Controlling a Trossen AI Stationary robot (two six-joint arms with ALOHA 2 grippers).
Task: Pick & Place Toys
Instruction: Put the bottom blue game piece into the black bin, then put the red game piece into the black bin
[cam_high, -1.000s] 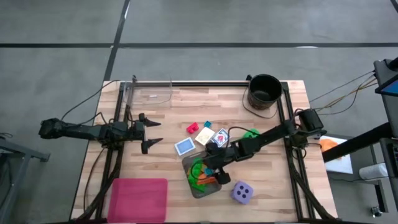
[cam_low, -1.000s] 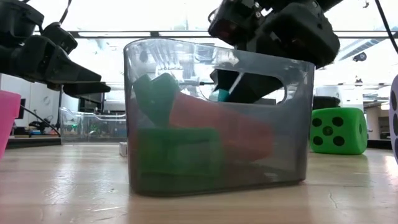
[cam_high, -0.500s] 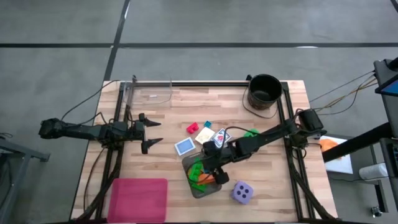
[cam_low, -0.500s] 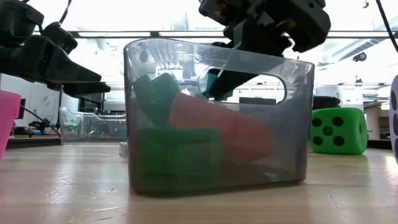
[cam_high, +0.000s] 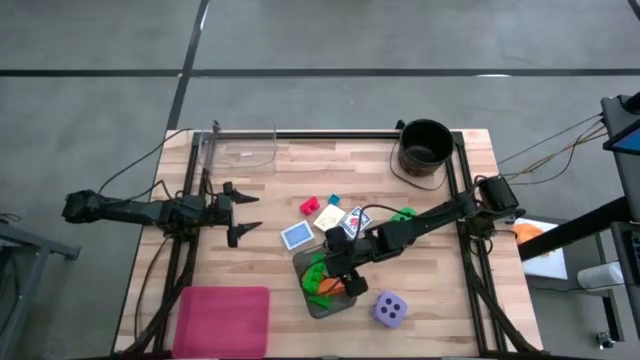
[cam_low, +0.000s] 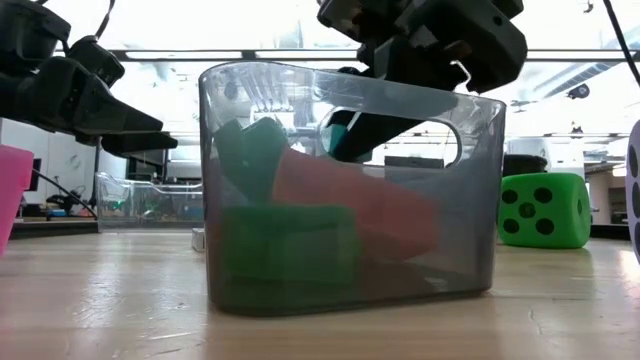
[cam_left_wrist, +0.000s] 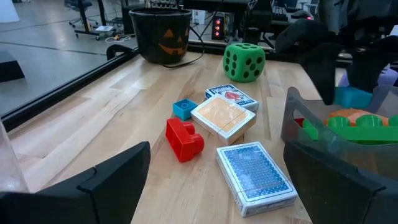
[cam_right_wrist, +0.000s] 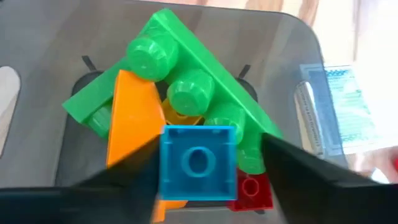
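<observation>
right gripper (cam_right_wrist: 198, 163) over grey tray (cam_high: 306, 260), fingers parted, blue block (cam_right_wrist: 198, 159) between them, grip on it cannot tell; directly beneath, green block (cam_right_wrist: 186, 87), orange block (cam_right_wrist: 132, 118), red block (cam_right_wrist: 252, 188) inside tray; just beyond tray, blue-backed card (cam_left_wrist: 255, 176); farther off, green die (cam_left_wrist: 244, 61); left gripper (cam_high: 243, 213) well apart, wide open, empty

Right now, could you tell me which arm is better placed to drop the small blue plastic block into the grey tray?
The right. Its fingers hang over the grey translucent tray with the small blue plastic block between them. The left arm's open fingers wait apart by the table's left side.
</observation>
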